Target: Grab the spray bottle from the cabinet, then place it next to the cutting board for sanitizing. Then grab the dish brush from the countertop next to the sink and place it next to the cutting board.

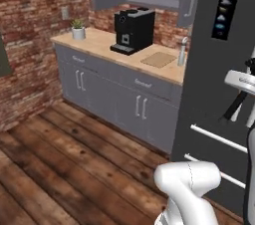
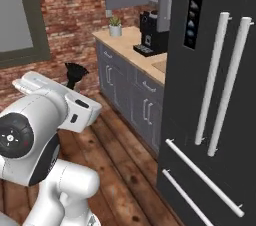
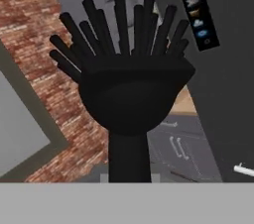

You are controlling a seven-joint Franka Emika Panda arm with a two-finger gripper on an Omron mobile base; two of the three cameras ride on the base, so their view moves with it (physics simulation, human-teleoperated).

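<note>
Hand view puts the dish brush (image 3: 130, 94) right before you, pinched in the gripper (image 3: 130, 178). With the spray bottle (image 1: 183, 52) beside the cutting board (image 1: 158, 59), only the brush's placement remains.

Base views share countertop (image 1: 102, 42); hand view close.

**Flat, even rendered light; soft, low-resolution frames**

Light is diffuse and moderate, with no visible source and barely any cast shadows. The dark fridge (image 2: 210, 95) shows no glare. All views look soft and slightly blurred. In the hand view the black dish brush (image 3: 126, 84) reads as a near-featureless silhouette, its bristle edges fuzzy.
</note>
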